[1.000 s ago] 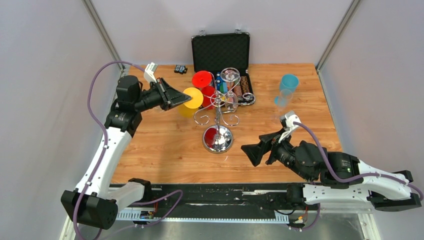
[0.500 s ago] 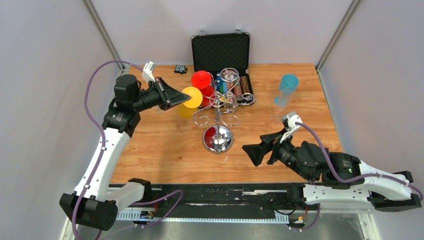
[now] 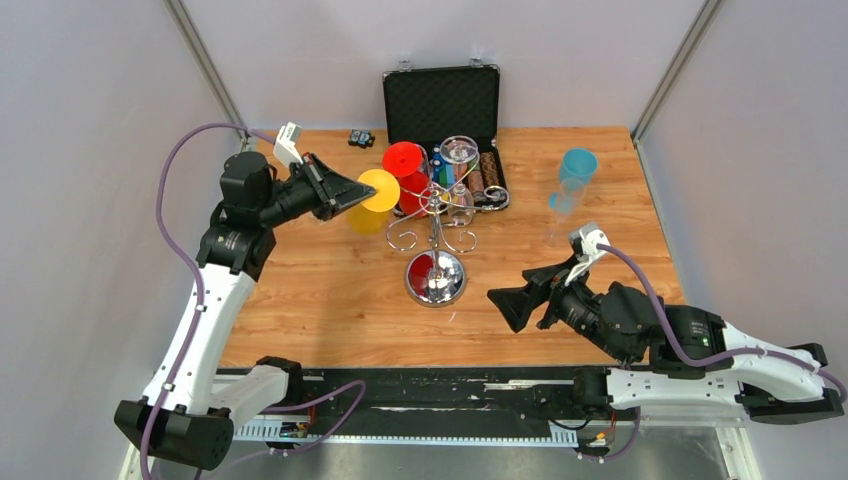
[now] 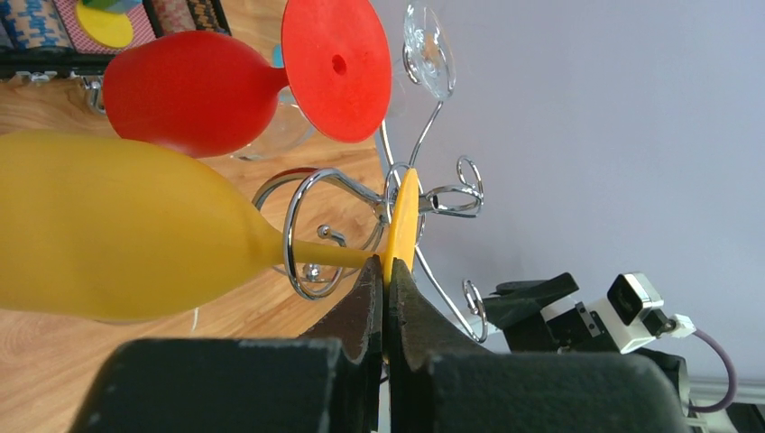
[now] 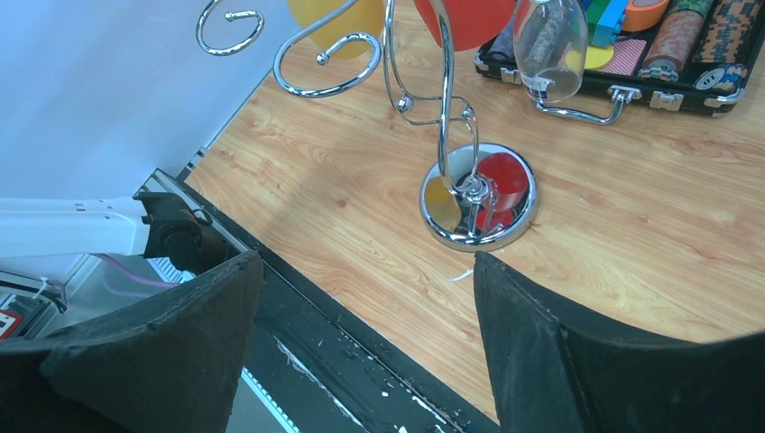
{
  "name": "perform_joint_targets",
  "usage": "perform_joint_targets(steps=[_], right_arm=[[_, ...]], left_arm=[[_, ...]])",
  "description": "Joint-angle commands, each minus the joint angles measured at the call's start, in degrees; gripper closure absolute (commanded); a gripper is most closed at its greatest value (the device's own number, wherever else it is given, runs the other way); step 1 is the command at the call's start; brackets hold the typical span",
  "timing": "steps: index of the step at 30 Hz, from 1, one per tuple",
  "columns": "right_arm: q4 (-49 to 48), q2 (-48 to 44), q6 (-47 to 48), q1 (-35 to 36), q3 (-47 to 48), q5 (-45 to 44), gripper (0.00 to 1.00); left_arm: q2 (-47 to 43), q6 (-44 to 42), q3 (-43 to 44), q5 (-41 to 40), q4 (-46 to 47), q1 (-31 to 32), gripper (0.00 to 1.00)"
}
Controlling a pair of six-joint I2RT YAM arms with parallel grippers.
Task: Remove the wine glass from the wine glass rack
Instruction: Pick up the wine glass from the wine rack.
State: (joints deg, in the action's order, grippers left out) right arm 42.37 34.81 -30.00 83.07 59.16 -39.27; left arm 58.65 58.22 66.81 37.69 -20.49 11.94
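Grey walls close in a wooden worktop (image 3: 320, 300), with the wine glass rack (image 3: 436, 222) standing at its middle. Left of the rack's pole, the left tool (image 3: 355, 197) has finished closing and is now clenched on the foot of the yellow wine glass (image 3: 378, 190). The glass has slid a little farther from the pole than it was a second ago. In the wrist view its stem still seems to cross one of the rack's curled wire arms, so the glass looks gripped but probably not yet free. The right tool (image 3: 512, 300) hangs released to the right of the rack's base, unmoved.
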Motion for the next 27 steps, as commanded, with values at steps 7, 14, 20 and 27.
perform_joint_targets(steps=[7,14,20,27], right_arm=[[-2.0,-2.2,-0.4,-0.1,-0.7,-0.6,0.16],[-1.9,-3.0,0.2,-0.1,-0.9,-0.8,0.16],[-1.8,-3.3,0.8,-0.1,-0.7,-0.9,0.15],[-1.8,-4.1,1.0,-0.1,-1.2,-1.3,0.15]], left_arm=[[1.3,-0.8,3.6,-1.6,1.0,0.1,1.00],[2.1,-3.2,6.6,-3.5,-2.2,-0.2,1.00],[2.9,-3.2,7.3,-3.2,-2.3,-1.4,1.00],[5.5,-2.7,8.2,-2.2,0.1,-1.5,1.00]])
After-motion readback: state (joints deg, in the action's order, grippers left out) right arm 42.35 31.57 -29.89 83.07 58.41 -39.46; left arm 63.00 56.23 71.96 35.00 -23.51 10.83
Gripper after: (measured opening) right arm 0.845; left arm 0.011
